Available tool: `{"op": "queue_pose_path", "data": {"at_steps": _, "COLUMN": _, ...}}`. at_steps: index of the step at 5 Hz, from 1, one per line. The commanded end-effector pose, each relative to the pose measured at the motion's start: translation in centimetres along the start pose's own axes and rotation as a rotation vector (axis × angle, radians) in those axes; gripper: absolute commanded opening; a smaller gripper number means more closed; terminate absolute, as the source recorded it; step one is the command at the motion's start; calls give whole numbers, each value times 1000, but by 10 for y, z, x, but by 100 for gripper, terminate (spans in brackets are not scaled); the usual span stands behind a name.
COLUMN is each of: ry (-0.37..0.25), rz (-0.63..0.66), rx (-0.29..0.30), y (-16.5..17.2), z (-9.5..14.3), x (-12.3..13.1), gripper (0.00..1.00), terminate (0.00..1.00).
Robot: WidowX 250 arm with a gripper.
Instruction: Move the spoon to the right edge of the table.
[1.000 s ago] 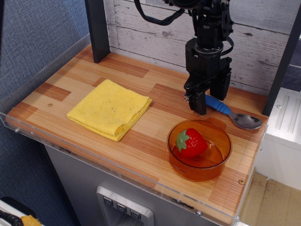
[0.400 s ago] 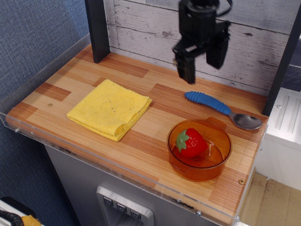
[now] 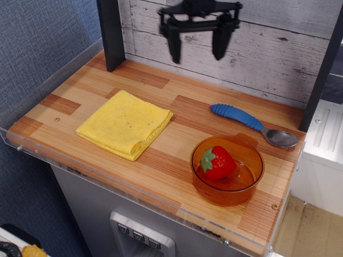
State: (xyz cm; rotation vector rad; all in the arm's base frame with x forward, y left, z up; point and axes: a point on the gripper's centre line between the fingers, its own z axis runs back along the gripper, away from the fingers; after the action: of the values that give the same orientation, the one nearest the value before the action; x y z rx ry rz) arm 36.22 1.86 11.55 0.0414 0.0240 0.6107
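Up at the top of the frame, the end effector point(image 3: 196, 40) hung wide open, empty. Spoon point(image 3: 253, 122) lay at the table's point(image 3: 80, 91) right edge, bowl nearly overhanging; any nudge risked tipping it off.

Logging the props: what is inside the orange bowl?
The orange bowl holds one red toy strawberry with a green leafy top. The strawberry hides the bowl floor beneath it.

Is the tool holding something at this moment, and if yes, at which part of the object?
Nothing is held. The tool hangs open above the back of the table, with empty space between its fingers. The spoon lies free near the right edge.
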Motion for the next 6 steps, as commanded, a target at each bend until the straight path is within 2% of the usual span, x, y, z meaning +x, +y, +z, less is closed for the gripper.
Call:
{"op": "queue_pose_path", "data": {"at_steps": 1, "ry": -91, "rz": -301, "rx": 53, "y": 59, "z": 34, "x": 32, "gripper": 100, "terminate": 0}}
{"op": "queue_pose_path", "data": {"at_steps": 2, "ry": -146, "rz": -366, "rx": 86, "y": 88, "z": 38, "x": 25, "gripper": 100, "terminate": 0}}
{"op": "queue_pose_path", "data": {"at_steps": 3, "ry": -154, "rz": -384, "rx": 92, "y": 122, "z": 36, "x": 18, "gripper": 100, "terminate": 0}}
{"op": "queue_pose_path", "data": {"at_steps": 4, "ry": -152, "rz": -335, "rx": 80, "y": 153, "z": 25, "x": 16, "gripper": 100, "terminate": 0}}
{"op": "queue_pose_path", "data": {"at_steps": 5, "ry": -93, "rz": -276, "rx": 83, "y": 175, "z": 6, "x": 18, "gripper": 100, "terminate": 0}}
{"op": "queue_pose_path", "data": {"at_steps": 6, "ry": -93, "rz": -276, "rx": 83, "y": 175, "z": 6, "x": 18, "gripper": 100, "terminate": 0}}
